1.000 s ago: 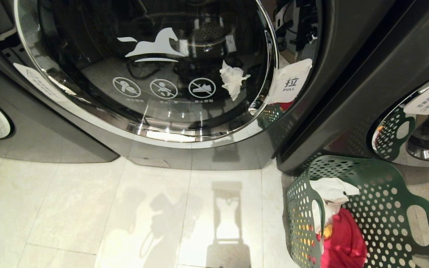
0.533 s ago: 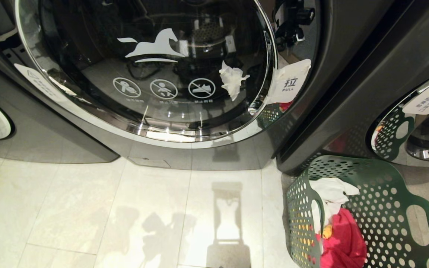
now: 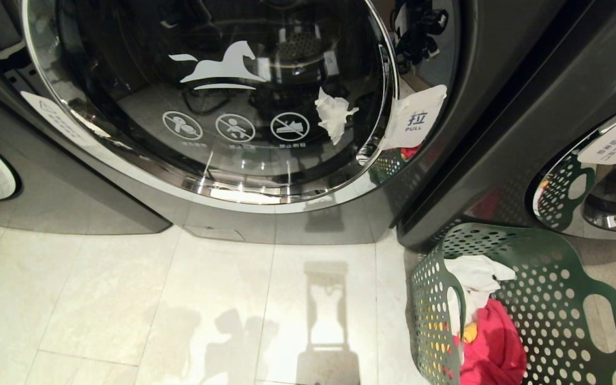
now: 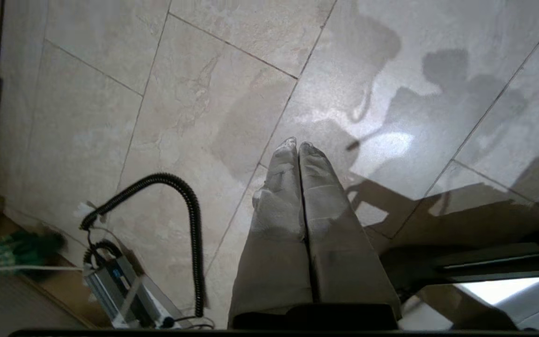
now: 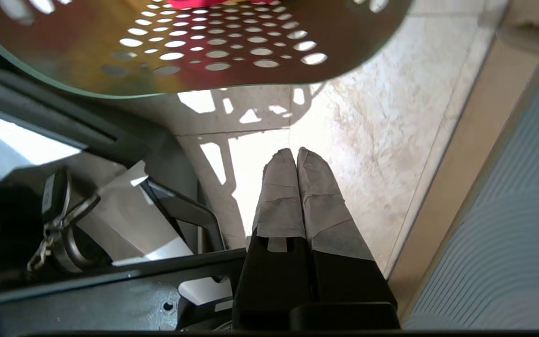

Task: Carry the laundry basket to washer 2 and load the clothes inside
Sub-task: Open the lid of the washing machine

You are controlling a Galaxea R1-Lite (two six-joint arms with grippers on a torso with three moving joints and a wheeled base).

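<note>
Head view cuts off the laundry basket on pale floor tiles; left gripper and right gripper both pressed together, empty.

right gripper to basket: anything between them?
Nothing. In the right wrist view only bare floor tile separates the shut right gripper from the laundry basket.

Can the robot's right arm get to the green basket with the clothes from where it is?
Probably yes. The right gripper, shut and empty, hangs over bare floor just beside the laundry basket, with nothing between them. It must open first to take the rim or handle.
</note>
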